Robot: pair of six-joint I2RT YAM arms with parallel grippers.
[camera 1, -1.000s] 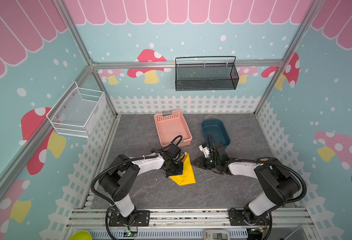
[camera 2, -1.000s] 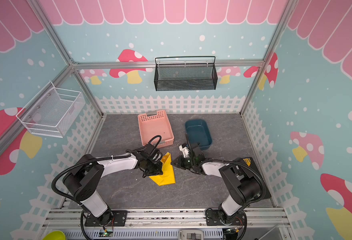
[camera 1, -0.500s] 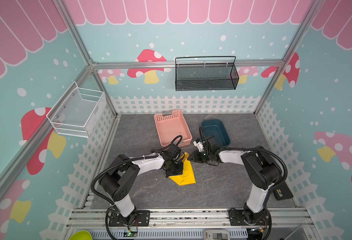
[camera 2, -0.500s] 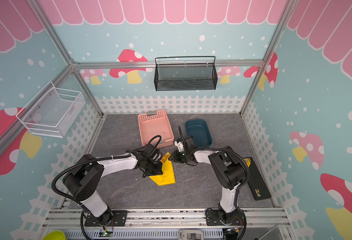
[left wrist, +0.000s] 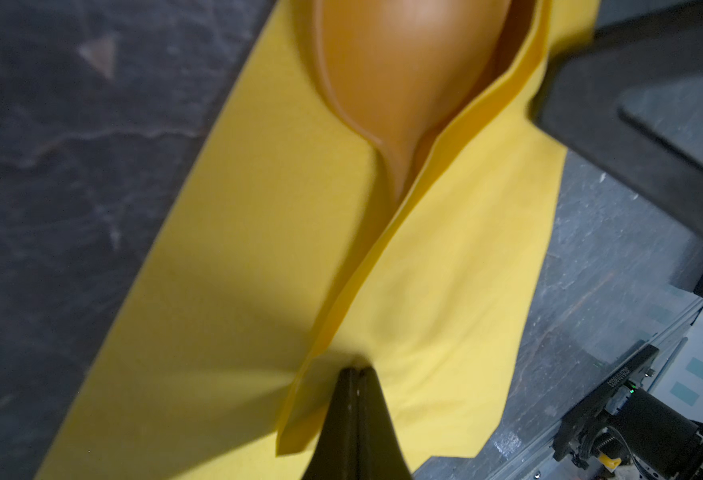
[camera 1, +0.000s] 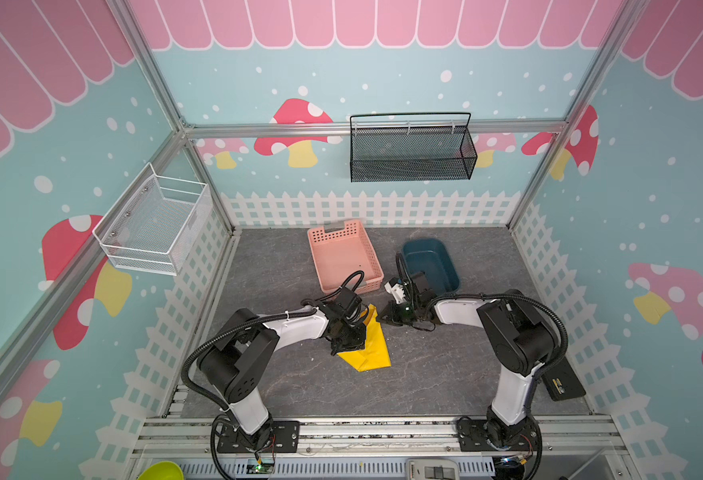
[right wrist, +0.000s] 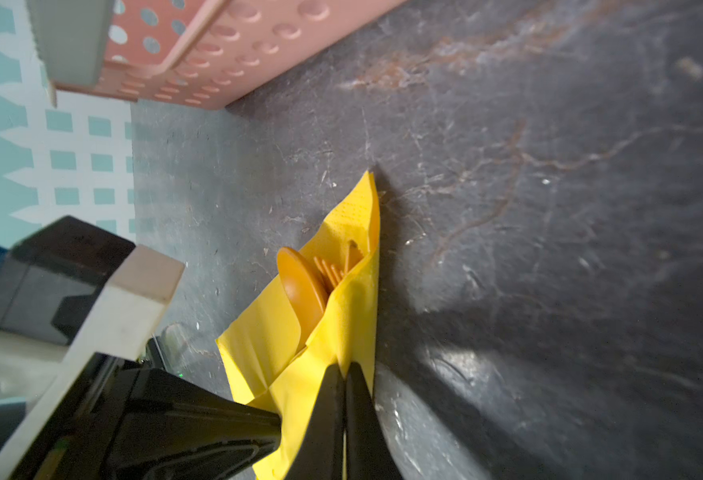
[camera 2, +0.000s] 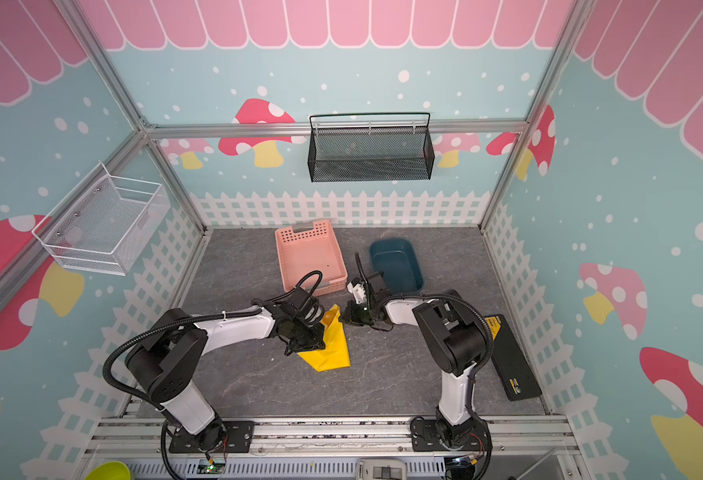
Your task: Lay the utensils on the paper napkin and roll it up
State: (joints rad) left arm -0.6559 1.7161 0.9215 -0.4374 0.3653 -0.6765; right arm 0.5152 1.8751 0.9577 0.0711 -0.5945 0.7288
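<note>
Grippers clamped on paper napkin [camera 1: 372, 349]
Left gripper [left wrist: 356, 374] and right gripper [right wrist: 345, 372] each pinch a fold over the spoon [left wrist: 404, 75] and fork [right wrist: 331, 268]; the black box [camera 2: 507, 353] has a yellow label, unreadable.

A pink basket [camera 1: 333, 235] and a blue tub [camera 1: 426, 262] sit side by side at the back of the grey table [camera 1: 445, 374] — near, not touching. A black mesh basket [camera 1: 410, 151] hangs on the back wall, a white wire basket [camera 1: 154, 220] on the left. A flat black box [camera 1: 561, 380] lies at the right edge.
</note>
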